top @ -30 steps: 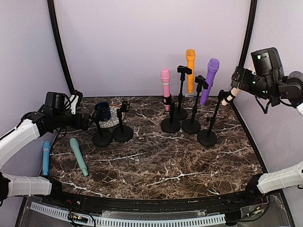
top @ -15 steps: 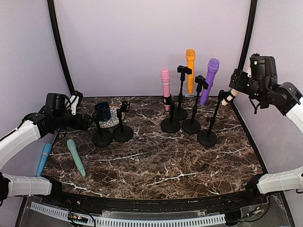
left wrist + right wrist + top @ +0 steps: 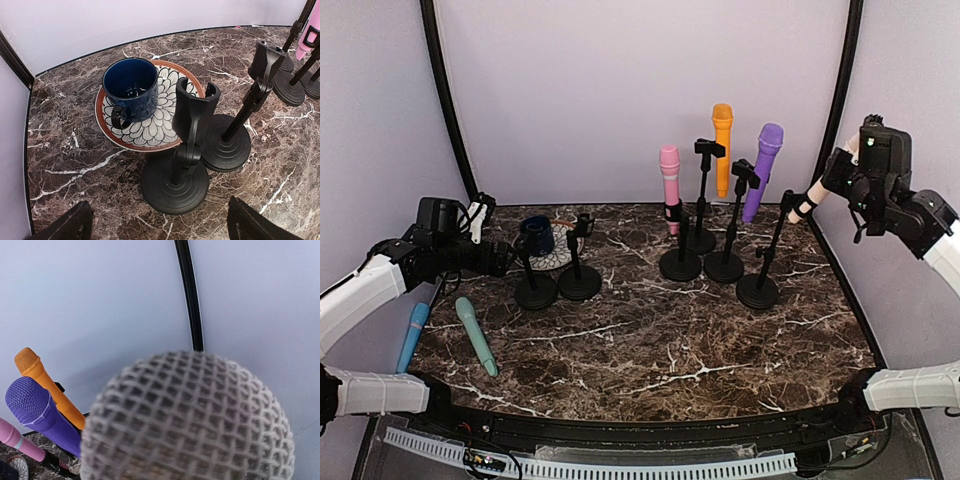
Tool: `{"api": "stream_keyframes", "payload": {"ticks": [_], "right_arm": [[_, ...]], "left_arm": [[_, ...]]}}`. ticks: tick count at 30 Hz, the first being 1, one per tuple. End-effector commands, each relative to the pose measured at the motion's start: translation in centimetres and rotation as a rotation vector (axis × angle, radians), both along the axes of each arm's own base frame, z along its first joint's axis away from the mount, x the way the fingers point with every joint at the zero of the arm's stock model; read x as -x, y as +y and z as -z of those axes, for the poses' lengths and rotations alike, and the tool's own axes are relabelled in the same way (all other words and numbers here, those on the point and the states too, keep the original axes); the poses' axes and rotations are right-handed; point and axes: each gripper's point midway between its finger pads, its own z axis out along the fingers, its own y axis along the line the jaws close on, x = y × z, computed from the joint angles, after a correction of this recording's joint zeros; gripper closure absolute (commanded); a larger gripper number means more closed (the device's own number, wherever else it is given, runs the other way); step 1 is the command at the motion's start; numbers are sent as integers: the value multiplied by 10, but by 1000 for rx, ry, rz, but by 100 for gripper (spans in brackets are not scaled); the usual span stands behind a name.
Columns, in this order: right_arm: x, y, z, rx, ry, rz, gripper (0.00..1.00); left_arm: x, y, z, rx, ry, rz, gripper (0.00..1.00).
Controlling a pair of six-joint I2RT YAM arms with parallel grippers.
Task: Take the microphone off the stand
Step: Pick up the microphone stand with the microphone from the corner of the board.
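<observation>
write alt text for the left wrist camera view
Two empty black microphone stands with round bases stand on a dark marble table, beside a dark blue mug on a floral plate with a brown rim. The left gripper's dark fingertips sit apart at the bottom corners; a pink microphone edges in top right.

No text, label, brand, number or sign can be read. The pink microphone [image 3: 669,175], orange microphone [image 3: 722,140], purple microphone [image 3: 765,160], cream microphone [image 3: 190,420], black stands [image 3: 192,115], blue cup [image 3: 130,85] and patterned plate [image 3: 150,127] show no legible marking.
</observation>
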Motion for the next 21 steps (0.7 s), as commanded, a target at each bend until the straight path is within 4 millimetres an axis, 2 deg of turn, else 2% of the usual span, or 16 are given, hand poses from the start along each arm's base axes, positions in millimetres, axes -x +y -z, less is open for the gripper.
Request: {"api": "stream_keyframes", "payload": {"ticks": [1, 6, 10, 18, 21], "right_arm": [[7, -3, -16, -42, -71, -18, 58], [16, 1, -28, -58, -94, -77, 75], [24, 7, -38, -71, -104, -141, 82], [36, 52, -51, -74, -103, -440, 84], [39, 73, -51, -89, -97, -556, 85]], "left_arm": [[-1, 5, 0, -14, -19, -12, 4], [0, 5, -2, -13, -32, -15, 5], [1, 6, -3, -12, -38, -15, 5], [2, 1, -8, 4, -55, 8, 5], [9, -15, -14, 51, -78, 104, 5]]}}
